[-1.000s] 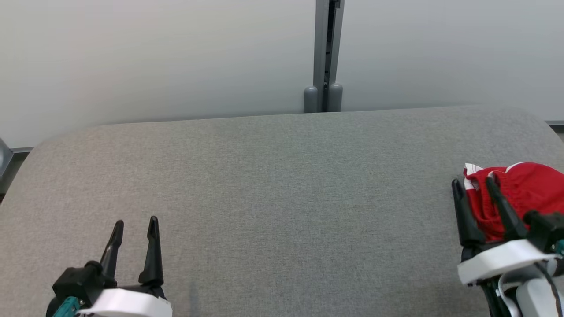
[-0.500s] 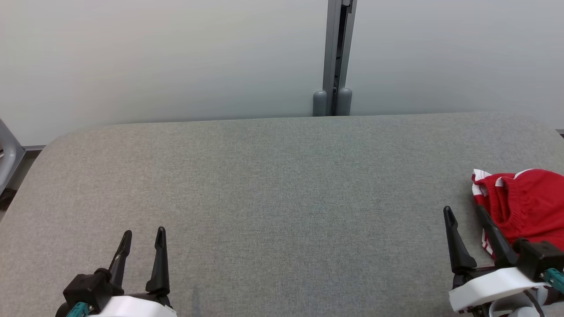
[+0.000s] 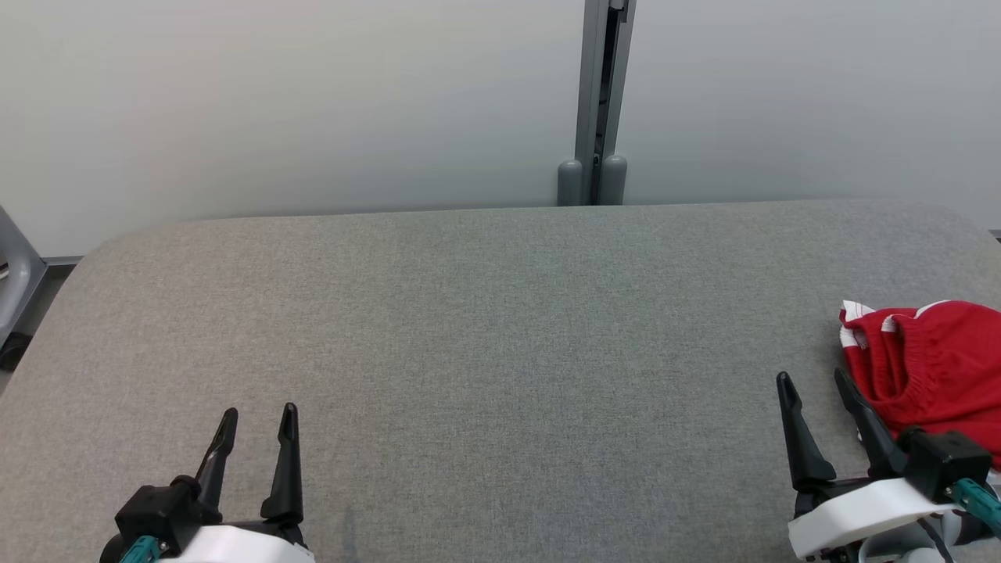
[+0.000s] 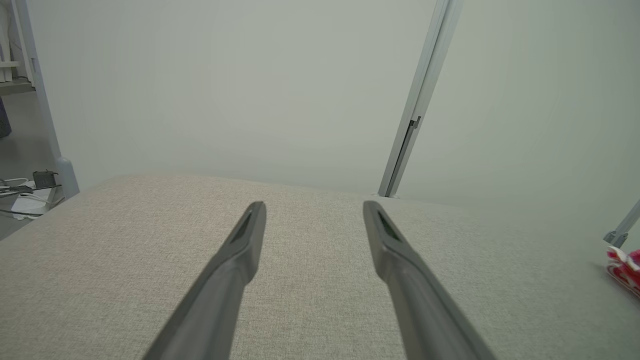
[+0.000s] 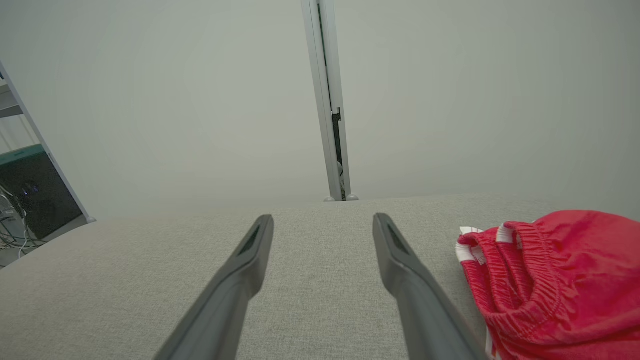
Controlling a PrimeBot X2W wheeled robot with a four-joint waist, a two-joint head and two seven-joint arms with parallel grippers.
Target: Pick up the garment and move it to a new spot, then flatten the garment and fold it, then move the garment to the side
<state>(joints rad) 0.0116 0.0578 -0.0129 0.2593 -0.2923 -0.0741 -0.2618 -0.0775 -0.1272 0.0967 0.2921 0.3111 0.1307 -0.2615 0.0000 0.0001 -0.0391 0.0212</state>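
The red garment [image 3: 931, 352] lies bunched at the right edge of the grey table [image 3: 500, 313], its elastic waistband towards the right gripper [image 3: 813, 378], which sits just beside it, fingers spread and empty. The left gripper [image 3: 260, 410] is well apart at the near left, also spread wide, grasping nothing

Long black tapered fingers [image 3: 285, 469], white wrist shells [image 3: 860, 510], teal cable plugs [image 3: 974, 500].

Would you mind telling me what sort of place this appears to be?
Probably a robotics lab booth: a grey fabric-covered table against pale partition panels joined by a metal post, with loose cables lying beside it.
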